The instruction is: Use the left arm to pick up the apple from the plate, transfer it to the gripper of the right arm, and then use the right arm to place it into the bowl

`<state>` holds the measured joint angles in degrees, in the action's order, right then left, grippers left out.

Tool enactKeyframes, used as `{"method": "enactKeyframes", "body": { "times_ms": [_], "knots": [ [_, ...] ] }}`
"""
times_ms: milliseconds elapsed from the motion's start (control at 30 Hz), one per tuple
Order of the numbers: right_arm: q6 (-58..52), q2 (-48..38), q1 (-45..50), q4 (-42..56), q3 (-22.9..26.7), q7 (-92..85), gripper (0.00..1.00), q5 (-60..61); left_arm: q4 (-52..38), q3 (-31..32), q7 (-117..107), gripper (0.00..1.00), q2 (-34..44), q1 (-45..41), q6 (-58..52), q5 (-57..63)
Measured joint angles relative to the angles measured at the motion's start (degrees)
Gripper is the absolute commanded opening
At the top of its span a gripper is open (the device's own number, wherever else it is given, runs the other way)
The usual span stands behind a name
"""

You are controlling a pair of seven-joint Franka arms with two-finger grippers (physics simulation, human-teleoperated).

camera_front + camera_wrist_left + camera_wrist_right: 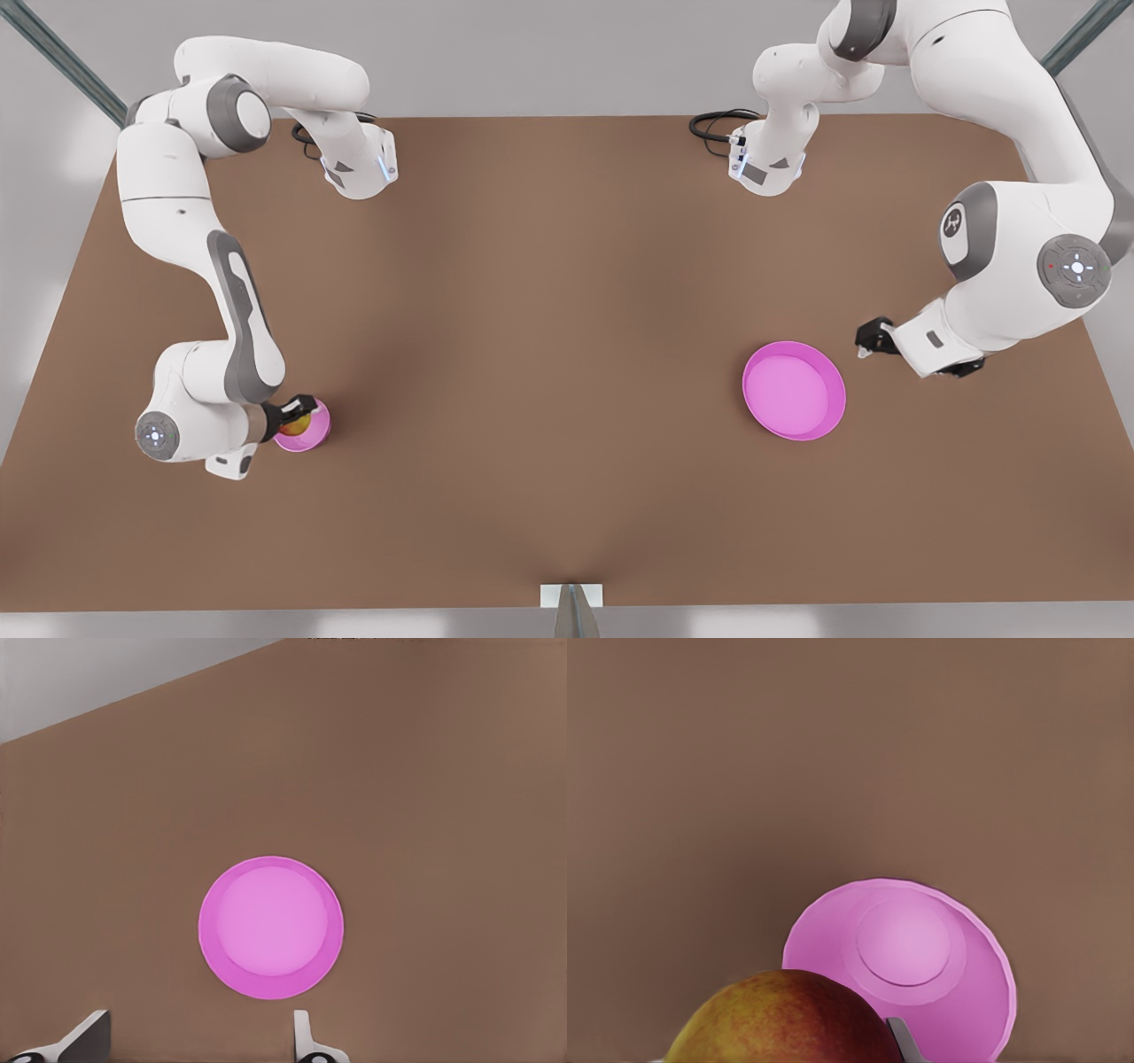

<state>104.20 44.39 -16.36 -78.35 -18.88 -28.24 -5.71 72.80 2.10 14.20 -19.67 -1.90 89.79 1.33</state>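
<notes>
The yellow-red apple (295, 424) hangs just over the small deep pink bowl (315, 431) at the front view's left, with my right gripper (299, 414) shut on it. In the right wrist view the apple (780, 1019) sits close to the camera beside one finger (900, 1038), and the bowl (921, 966) lies below with nothing inside. The wide pink plate (795, 390) lies bare at the front view's right. My left gripper (864, 341) hovers open a little beyond the plate's rim. Its wrist view looks down on the plate (270, 928) past the spread gripper (199, 1032).
Everything rests on the brown table (549, 354). Both arm bases and black cables (713, 124) stand along its far edge. A small white mount (571, 598) sits at the middle of the near edge. Bare tabletop stretches between bowl and plate.
</notes>
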Motion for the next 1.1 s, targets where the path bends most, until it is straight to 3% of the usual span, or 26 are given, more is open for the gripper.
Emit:
{"method": "enactKeyframes", "body": {
  "times_ms": [233, 267, 367, 467, 633, 800, 1000, 1100],
  "knots": [
    [3.41, 2.52, -1.18, -0.08, 0.09, -1.39, 0.69, -1.45, 0.03, 0.04, -10.49, 1.00, 0.00, -0.18, 0.02, -0.11],
    [3.87, 2.82, -1.33, -0.09, 0.09, -1.63, 0.77, -1.58, 0.05, 0.06, -11.70, 1.00, 0.00, -0.21, 0.02, -0.12],
    [4.86, 3.11, -1.46, -0.17, 0.09, -2.24, 0.77, -1.94, 0.04, 0.15, -14.93, 1.00, 0.00, -0.30, 0.03, -0.13],
    [5.34, 3.13, -1.24, -0.24, 0.06, -2.69, 1.00, -2.13, 0.04, 0.17, -17.68, 1.00, 0.00, -0.30, 0.04, -0.14],
    [4.53, 1.68, -0.70, 0.13, -0.84, -2.95, 1.00, -2.17, 0.00, 0.17, -21.37, 1.00, 0.00, -0.30, 0.05, -0.14],
    [0.33, -8.78, 1.56, 1.48, -2.74, -1.68, 1.00, -2.27, -0.06, 0.46, -23.89, 1.00, 0.00, -0.53, 0.09, -0.15],
    [-10.51, -28.38, 1.95, 1.95, -3.28, 2.67, 1.00, -2.20, -0.09, 0.53, -25.25, 1.00, 0.00, -1.00, 0.34, -0.26],
    [-14.84, -31.95, -0.38, 1.33, -3.67, 5.11, 1.00, -1.98, -0.09, 0.53, -25.78, 1.00, 0.00, -1.00, 0.40, -0.29]
  ]
}}
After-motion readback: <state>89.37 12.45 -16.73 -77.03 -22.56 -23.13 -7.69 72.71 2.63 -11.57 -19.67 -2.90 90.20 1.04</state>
